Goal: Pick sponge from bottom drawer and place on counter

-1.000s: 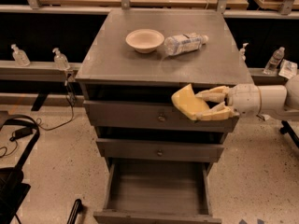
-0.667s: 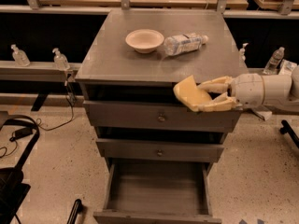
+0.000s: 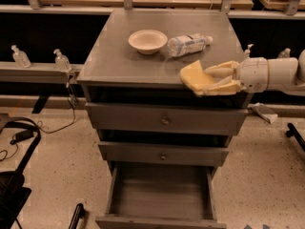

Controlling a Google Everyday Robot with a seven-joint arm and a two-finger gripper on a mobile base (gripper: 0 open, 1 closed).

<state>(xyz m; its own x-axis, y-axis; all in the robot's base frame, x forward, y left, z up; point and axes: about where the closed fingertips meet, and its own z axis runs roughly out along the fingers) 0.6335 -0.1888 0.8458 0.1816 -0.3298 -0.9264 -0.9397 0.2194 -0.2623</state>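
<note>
The sponge sat right of centre in the frame, pinched between the two cream fingers of the gripper, which were closed narrowly on its right end. It hung over the front right edge of the counter, and whether it touched that surface could not be told. At the far left, two small clear pump bottles stood on a grey ledge, and below them a dark cable lay looped on the speckled floor. On the counter, toward the upper middle of the frame, a cream bowl stood upright, and just to its right a clear plastic bottle lay on its side, near the bowl but apart from it. Beneath the counter, two grey drawer fronts with round knobs were closed. At the bottom centre, the bottom drawer was pulled out, its shallow tray open to view. From the right edge, the white arm reached in level toward the sponge, with another small bottle behind it.
</note>
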